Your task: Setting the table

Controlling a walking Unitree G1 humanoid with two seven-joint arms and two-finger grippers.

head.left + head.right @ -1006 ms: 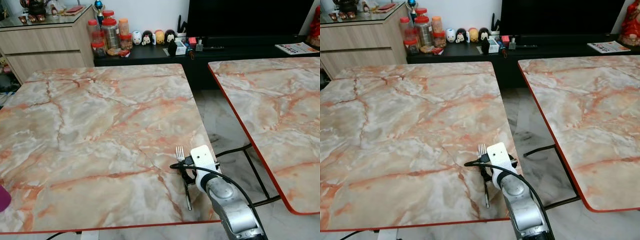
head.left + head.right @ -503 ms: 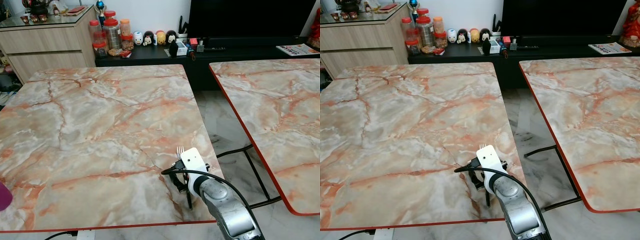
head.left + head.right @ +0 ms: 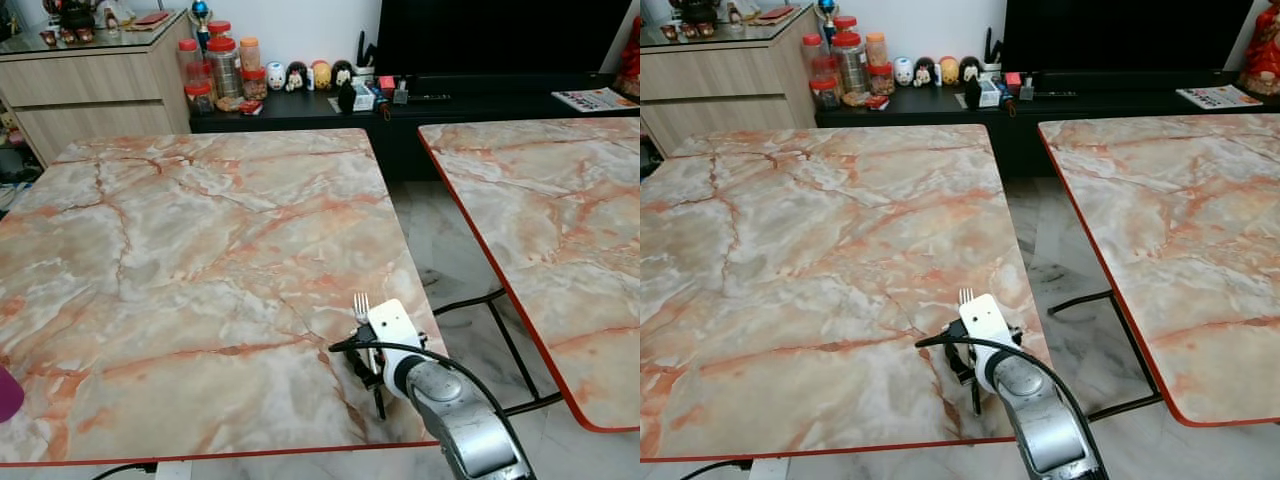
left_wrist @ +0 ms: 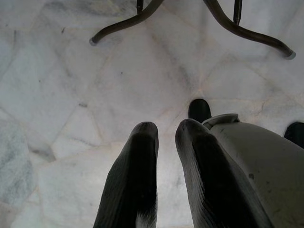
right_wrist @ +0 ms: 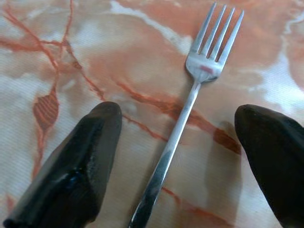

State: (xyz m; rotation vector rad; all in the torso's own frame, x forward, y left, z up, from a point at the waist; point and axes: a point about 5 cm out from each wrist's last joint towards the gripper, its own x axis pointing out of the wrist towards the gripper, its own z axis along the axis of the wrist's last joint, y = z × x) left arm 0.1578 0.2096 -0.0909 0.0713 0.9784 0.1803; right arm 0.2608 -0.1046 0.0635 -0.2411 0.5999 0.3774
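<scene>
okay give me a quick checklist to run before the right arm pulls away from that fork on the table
1. Right gripper fingers spread apart: ok, a wide gap on each side of the fork.
2. Fork lying flat on the table: ok, tines and handle both rest on the marble.
3. Fork free of the fingers: ok, neither finger touches it.
4. Fork safely on the table: ok, though near the front right corner.
5. Fork clean: cannot tell, a small reddish mark shows below the tines.
6. Left gripper out of the way: ok, it points down at the floor.
</scene>
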